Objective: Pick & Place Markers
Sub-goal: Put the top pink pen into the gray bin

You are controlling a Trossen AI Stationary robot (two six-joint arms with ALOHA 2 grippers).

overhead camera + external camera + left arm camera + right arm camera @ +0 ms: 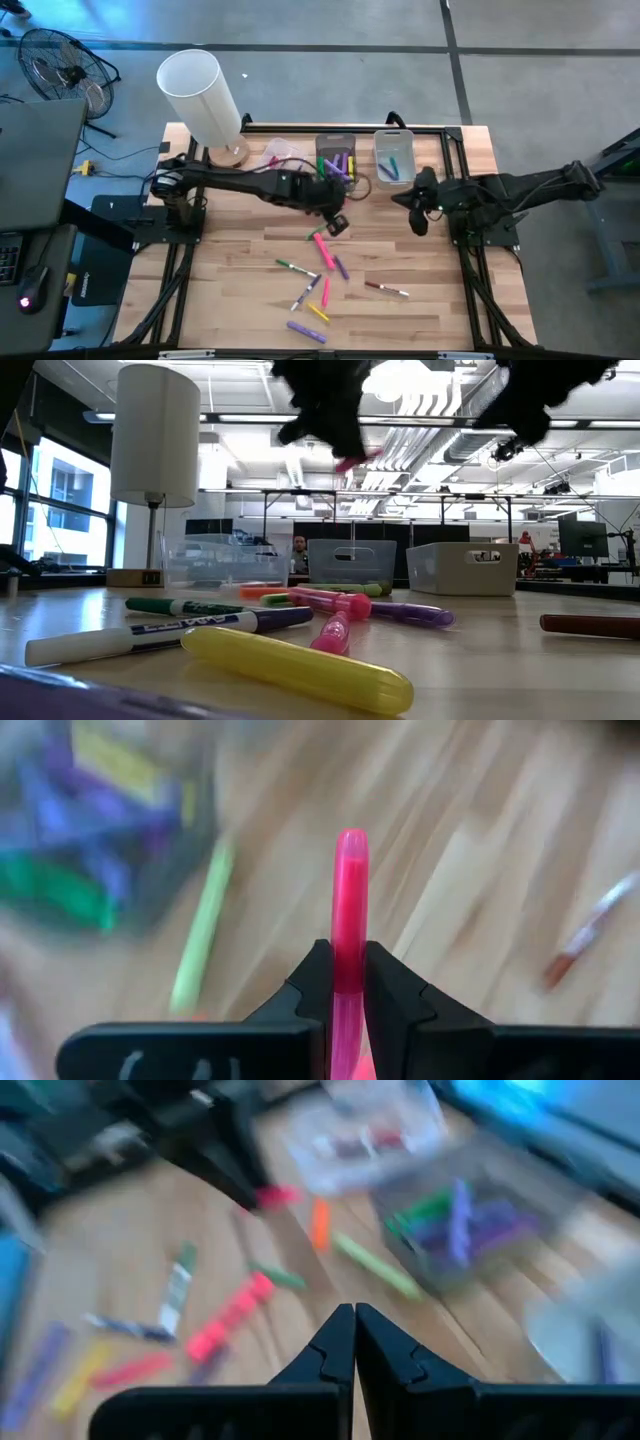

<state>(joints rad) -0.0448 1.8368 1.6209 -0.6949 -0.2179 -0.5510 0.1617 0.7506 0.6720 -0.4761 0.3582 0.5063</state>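
Left gripper (340,982): fingers closed on a pink marker (349,895), which stands up between them with its rounded tip clear above. In the high view this gripper (337,224) hangs above the bench (230,265), just in front of the middle bin (336,160).
Right gripper (353,1342): fingers pressed together, holding nothing. In the high view it (418,222) sits at the bench's right side, near the right bin (394,158).
Held marker, low view: a bit of pink (356,461) shows under the dark gripper, well above the bench top.
Loose markers (318,275): scattered on the wood in front of the bins, among them a green one (292,266), a pink one (323,248), a purple one (306,331) near the front edge and a red one (385,289) off to the right.
Low view, nearest: a purple marker (297,670) lies in front, with a white-barrelled marker (140,636) just behind it.
Middle bin: holds purple, green and yellow markers.
Right bin: holds a few markers, blue and green.
Left bin (280,153): clear, with some pink showing inside.
Lamp (201,98): white shade, on the bench's far left corner.
Beyond the bench: a person (298,557) shows in the low view, far back in the room.
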